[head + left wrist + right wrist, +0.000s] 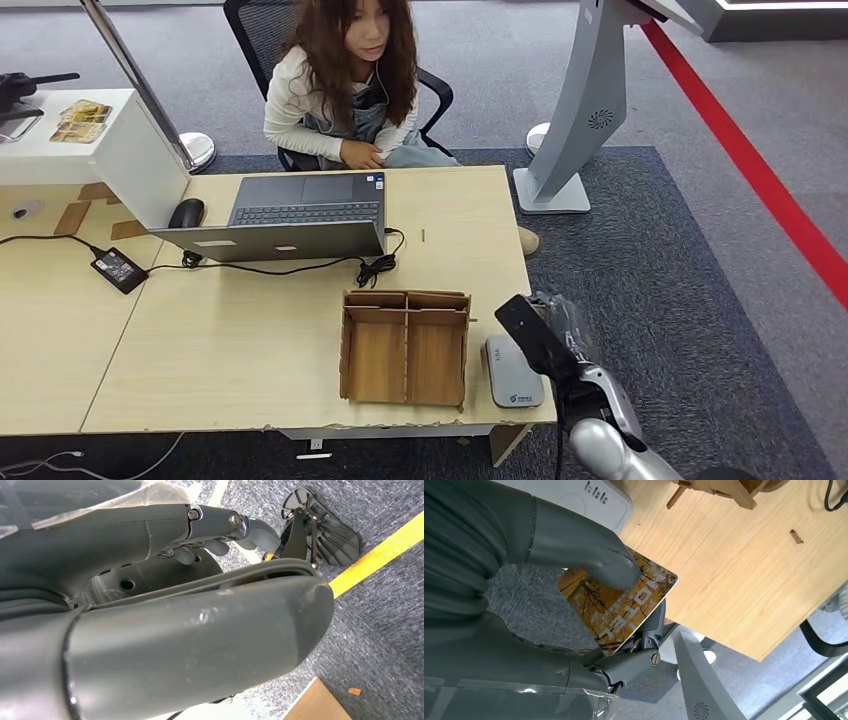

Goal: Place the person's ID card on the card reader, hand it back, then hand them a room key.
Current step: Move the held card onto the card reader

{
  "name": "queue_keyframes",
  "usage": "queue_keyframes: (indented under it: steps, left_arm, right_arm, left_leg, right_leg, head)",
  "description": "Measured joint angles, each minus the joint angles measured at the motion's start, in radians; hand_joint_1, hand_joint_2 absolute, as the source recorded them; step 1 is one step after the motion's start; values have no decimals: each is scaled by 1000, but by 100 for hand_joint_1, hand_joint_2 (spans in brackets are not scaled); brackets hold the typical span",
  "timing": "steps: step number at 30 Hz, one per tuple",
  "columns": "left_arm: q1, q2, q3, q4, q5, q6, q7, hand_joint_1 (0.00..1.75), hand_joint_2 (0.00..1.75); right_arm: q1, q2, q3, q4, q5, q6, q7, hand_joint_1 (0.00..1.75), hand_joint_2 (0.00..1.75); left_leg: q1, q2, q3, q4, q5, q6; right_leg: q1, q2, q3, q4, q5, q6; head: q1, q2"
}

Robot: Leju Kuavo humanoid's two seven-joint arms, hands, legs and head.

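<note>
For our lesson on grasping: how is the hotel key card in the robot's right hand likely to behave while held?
The key card looks thin and flat, so probably stiff and light. Its glossy printed face may be slippery under the thumb. Pinched near one edge by the right hand, it could pivot if bumped.

Card reader (pixel 513 372) on table (pixel 250 350), just right of wooden organizer (pixel 405 346); laptop (pixel 290 215) behind organizer.

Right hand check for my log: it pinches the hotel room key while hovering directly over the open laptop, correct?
Not quite. The right hand does pinch the room key, but the head view shows it beside the table's edge near the card reader, well away from the laptop.
</note>
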State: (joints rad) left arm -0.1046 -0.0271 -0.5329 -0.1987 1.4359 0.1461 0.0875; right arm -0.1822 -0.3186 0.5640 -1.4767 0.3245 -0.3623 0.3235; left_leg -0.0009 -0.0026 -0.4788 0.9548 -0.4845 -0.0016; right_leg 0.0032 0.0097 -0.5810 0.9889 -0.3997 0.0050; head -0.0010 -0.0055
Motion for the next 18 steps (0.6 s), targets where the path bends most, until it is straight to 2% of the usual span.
queue_keyframes:
  steps: [18]
  left_arm:
    - [0, 0, 0, 0, 0, 0, -4, 0, 0]
  right_arm:
    - [-26, 46, 33, 92, -32, 9, -19, 175, 175]
  left_leg:
    - [0, 0, 0, 0, 0, 0]
  right_leg:
    - [0, 0, 0, 0, 0, 0]
  head:
    - [0, 0]
